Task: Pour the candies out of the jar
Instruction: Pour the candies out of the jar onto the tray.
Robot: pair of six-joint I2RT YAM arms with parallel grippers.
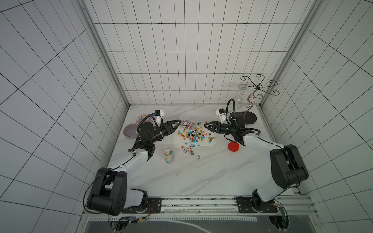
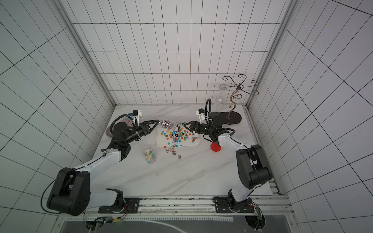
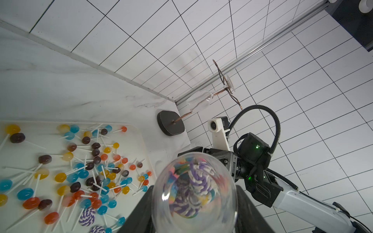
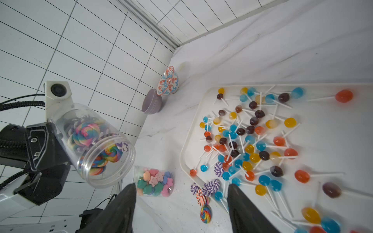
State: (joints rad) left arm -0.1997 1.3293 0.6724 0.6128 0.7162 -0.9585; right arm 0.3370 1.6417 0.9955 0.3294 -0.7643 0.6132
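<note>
My left gripper (image 1: 178, 124) is shut on a clear jar (image 1: 186, 124), held tilted with its open mouth over the far left corner of a white tray (image 1: 175, 144). Swirl-disc candies (image 4: 88, 137) are inside the jar (image 4: 94, 145). Lollipop candies (image 1: 193, 136) lie scattered over the tray. A few swirl discs (image 1: 189, 150) rest on the table in front of the tray. In the left wrist view the jar's base fills the gap between the jaws. My right gripper (image 1: 205, 126) hovers open at the tray's far right with nothing between its fingers (image 4: 129, 193).
A second clear jar (image 1: 169, 155) of pastel lumps stands upright left of the tray's front. A red lid (image 1: 233, 146) lies right of the tray. A purple bowl (image 1: 130, 131) and a patterned bowl (image 1: 141, 119) sit far left. A wire glass stand (image 1: 250, 119) with a wine glass (image 1: 240, 96) occupies the far right corner.
</note>
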